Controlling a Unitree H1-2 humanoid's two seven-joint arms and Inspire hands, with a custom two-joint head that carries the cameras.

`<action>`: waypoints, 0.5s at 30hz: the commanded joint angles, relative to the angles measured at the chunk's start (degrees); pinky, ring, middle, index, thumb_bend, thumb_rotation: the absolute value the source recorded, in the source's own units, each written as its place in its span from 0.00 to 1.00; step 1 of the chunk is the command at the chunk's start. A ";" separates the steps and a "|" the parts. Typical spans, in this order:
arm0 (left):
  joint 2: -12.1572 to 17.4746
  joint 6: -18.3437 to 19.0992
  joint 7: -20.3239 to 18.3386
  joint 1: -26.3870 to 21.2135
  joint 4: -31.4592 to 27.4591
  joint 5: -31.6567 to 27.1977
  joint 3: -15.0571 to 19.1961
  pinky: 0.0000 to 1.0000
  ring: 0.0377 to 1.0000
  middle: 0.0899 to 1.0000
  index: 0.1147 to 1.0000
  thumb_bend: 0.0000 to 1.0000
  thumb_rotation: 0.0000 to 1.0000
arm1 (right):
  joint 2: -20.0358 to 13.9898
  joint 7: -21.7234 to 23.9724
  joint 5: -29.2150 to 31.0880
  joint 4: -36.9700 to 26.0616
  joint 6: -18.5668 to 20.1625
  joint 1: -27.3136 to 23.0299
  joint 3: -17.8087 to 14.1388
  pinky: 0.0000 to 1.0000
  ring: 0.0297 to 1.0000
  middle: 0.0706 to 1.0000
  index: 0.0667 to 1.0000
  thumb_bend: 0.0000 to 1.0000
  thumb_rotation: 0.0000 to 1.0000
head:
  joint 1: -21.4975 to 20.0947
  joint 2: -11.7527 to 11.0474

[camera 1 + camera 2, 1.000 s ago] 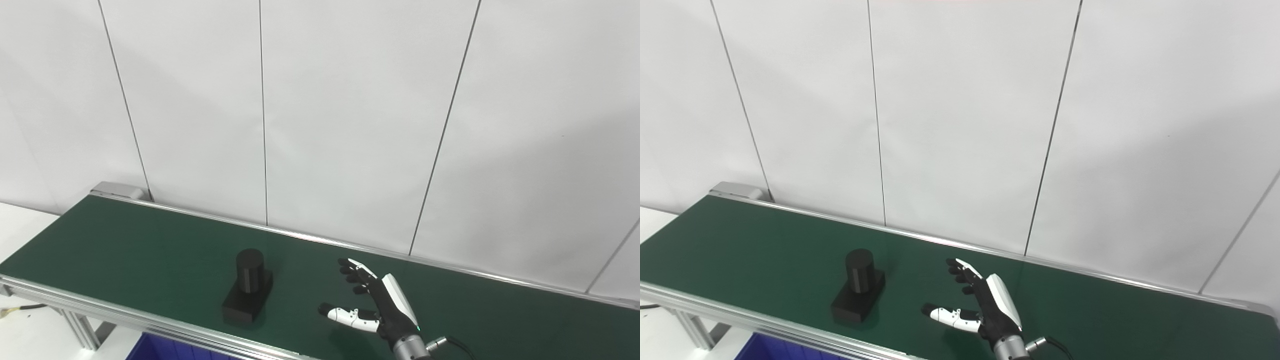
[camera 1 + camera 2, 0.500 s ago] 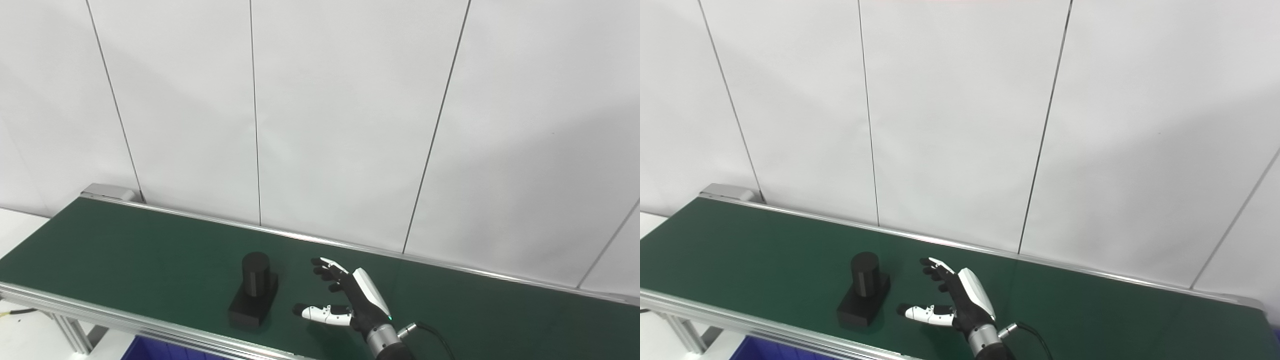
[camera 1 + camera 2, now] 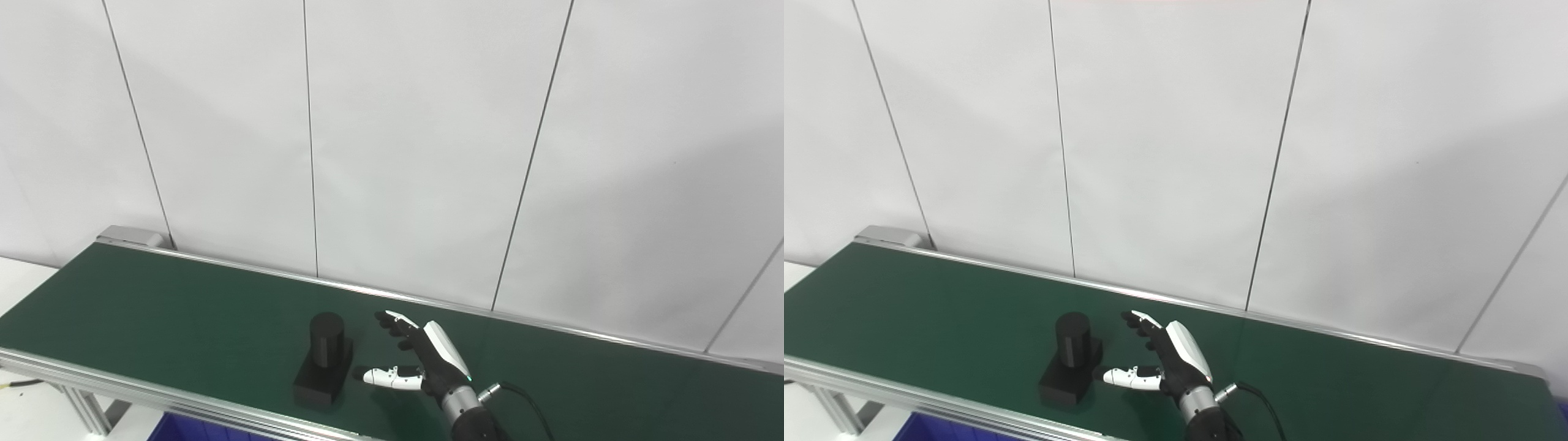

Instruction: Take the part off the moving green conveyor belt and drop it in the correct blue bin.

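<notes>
Thumb of open right hand (image 3: pixel 422 361) nearly touches black part (image 3: pixel 324 364).

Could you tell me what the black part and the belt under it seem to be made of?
The black part: matte, evenly dark with no glints, so probably plastic, possibly printed; coated metal cannot be excluded. The green belt: smooth with a faint sheen, seemingly rubber or PVC. Its side rails look like brushed aluminium, pale grey and ribbed.

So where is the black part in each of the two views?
Left eye view: black part stands low, left of centre, beside the right hand.
Right eye view: black part low, further left in the picture.
Shared landmark: the grey end cap at the green conveyor belt's far left corner.
</notes>
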 commanded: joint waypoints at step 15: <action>-1.48 -0.77 1.42 0.41 -2.35 1.52 -1.99 0.78 0.81 0.84 0.83 1.00 0.14 | 1.33 -1.70 0.44 6.16 -4.43 -6.47 -0.40 0.79 0.86 0.86 0.86 0.67 0.34 | 2.07 0.39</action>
